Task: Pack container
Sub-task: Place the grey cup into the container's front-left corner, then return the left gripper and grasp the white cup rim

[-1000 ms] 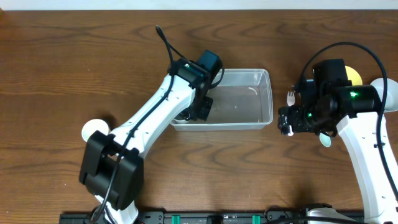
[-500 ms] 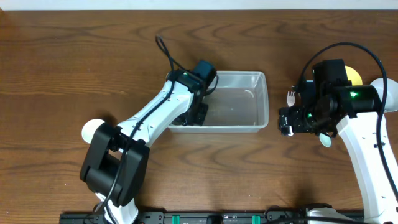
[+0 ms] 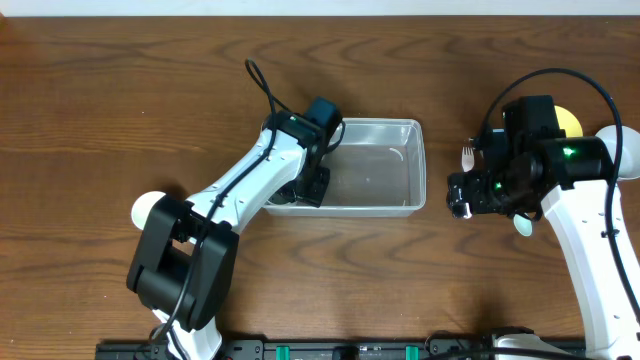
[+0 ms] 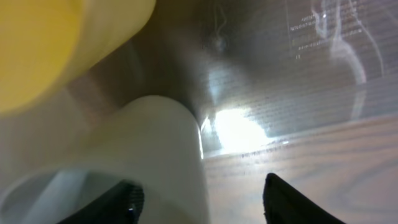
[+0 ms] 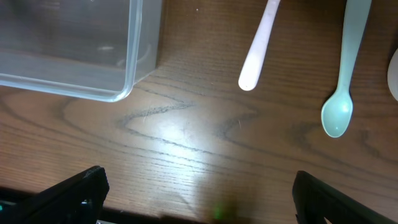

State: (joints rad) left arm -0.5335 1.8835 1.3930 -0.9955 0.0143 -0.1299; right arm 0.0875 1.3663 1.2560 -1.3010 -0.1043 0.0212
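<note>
The clear rectangular container (image 3: 375, 170) lies at mid-table. My left gripper (image 3: 311, 186) reaches down into its left end. In the left wrist view the left gripper (image 4: 202, 202) is open. A white cup (image 4: 155, 149) lies against its left finger (image 4: 124, 199), clear of the right finger, and a yellow cup or bowl (image 4: 43, 50) sits beyond it on the container's see-through floor (image 4: 298, 74). My right gripper (image 3: 470, 196) hovers open over bare wood to the right of the container (image 5: 81, 50), its fingers (image 5: 74, 193) wide apart with nothing between them.
A white fork (image 3: 466, 156) (image 5: 258, 50) and a pale-blue spoon (image 3: 523, 226) (image 5: 341, 93) lie right of the container. A yellow bowl (image 3: 571, 120) and a white bowl (image 3: 631, 150) sit at the far right. A white round object (image 3: 148, 208) shows beside the left arm.
The left gripper has gone from shut to open inside the container. The container and the left arm have shifted a little to the left. The right arm has stayed still.
</note>
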